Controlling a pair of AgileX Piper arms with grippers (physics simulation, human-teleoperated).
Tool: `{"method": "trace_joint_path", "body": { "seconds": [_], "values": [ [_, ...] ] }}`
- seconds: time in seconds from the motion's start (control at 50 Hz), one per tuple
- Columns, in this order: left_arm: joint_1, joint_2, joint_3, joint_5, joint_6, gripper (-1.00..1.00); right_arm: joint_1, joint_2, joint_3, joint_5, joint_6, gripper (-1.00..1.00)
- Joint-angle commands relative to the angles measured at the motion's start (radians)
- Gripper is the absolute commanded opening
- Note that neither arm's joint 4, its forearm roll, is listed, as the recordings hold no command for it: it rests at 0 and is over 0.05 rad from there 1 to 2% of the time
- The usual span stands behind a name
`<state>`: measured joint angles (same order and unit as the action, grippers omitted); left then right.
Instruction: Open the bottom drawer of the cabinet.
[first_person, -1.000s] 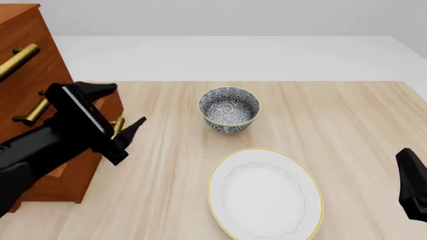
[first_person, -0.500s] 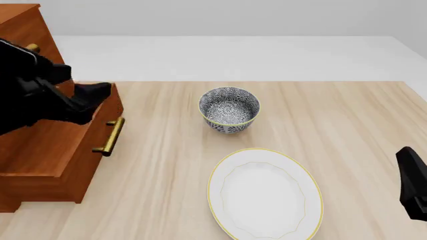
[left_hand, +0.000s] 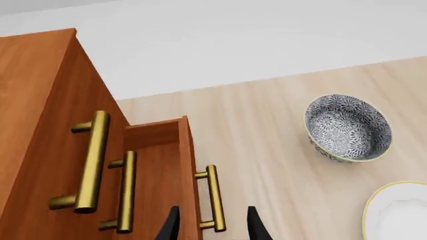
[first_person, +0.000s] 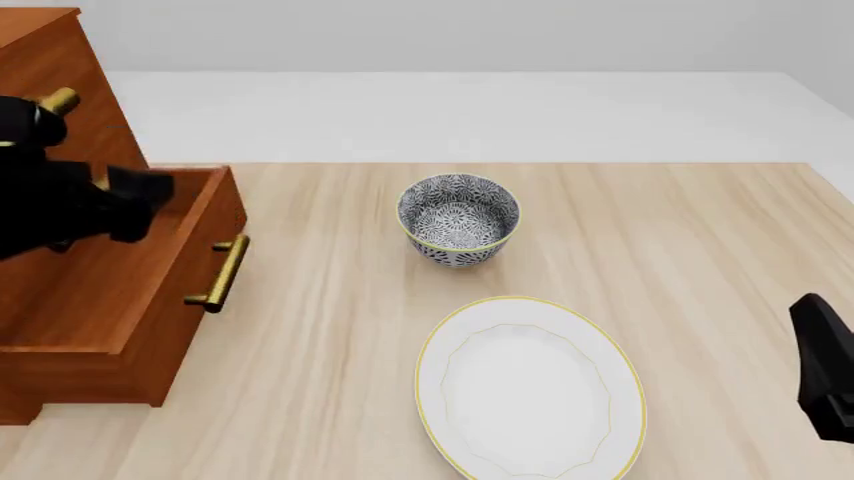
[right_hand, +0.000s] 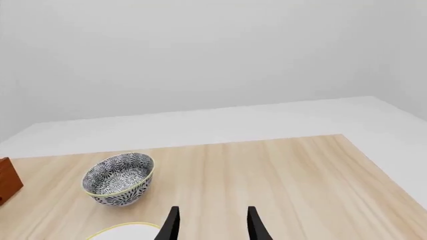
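Drawer status: bottom drawer of cabinet stands pulled out at nine o'clock, handle running near-to-far. Left gripper nearer, jaws apart, empty; right gripper likewise parted.

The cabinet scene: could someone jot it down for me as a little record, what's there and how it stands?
cabinet: reddish-brown wood, at the table's left
bottom drawer: pulled out, brass handle free
upper drawers: closed
left hand: open, holding nothing, looking down over the drawer handle
right hand: open, empty, at the table's right side
bowl: patterned, upright, empty
plate: white, yellow rim, nearer than the bowl
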<state>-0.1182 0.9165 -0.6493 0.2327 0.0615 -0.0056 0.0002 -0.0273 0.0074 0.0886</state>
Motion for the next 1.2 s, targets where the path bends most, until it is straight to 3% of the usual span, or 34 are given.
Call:
{"method": "trace_joint_path", "body": {
  "seconds": [0.02, 0.48, 0.82, 1.2],
  "values": [
    [0.06, 0.078, 0.037, -0.063, -0.023, 1.0, 0.0, 0.0, 0.006, -0.006, 0.0, 1.0],
    [0.125, 0.246, 0.114, -0.237, -0.028, 1.0, 0.003, 0.0, -0.003, 0.008, -0.004, 1.0],
    [0.131, 0.382, 0.141, -0.349, -0.069, 1.0, 0.0, 0.0, -0.005, 0.008, -0.005, 1.0],
    [0.139, 0.531, 0.164, -0.478, -0.057, 1.0, -0.001, 0.0, 0.0, 0.004, -0.005, 1.0]
  ]
}}
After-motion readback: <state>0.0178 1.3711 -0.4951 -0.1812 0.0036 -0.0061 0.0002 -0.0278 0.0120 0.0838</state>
